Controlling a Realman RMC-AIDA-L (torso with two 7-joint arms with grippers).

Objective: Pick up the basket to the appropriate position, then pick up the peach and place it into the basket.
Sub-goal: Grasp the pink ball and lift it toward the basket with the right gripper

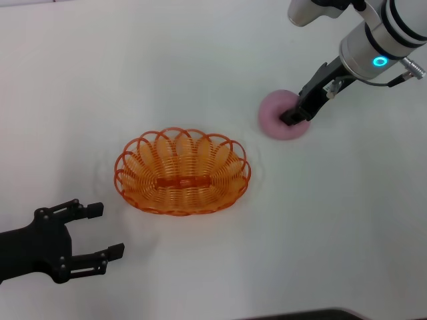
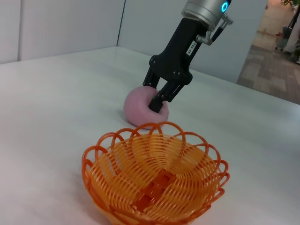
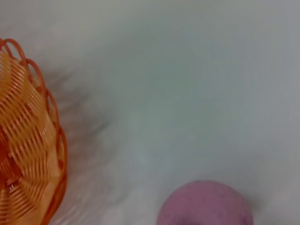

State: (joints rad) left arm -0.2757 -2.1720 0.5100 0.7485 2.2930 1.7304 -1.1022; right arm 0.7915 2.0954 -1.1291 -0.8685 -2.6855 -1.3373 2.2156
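- Reaching down at the far right, the right gripper (image 1: 294, 119) sets its fingers (image 2: 156, 104) astride part of the peach (image 1: 275, 120); they look narrowly parted, pressing the fruit, which rests on the white desk (image 1: 347, 220).
- The orange basket (image 1: 182, 171) sits upright near the centre, left of and nearer than the peach, apart from it.
- The left gripper (image 1: 107, 231) hovers near left, fingers spread wide, holding nothing.
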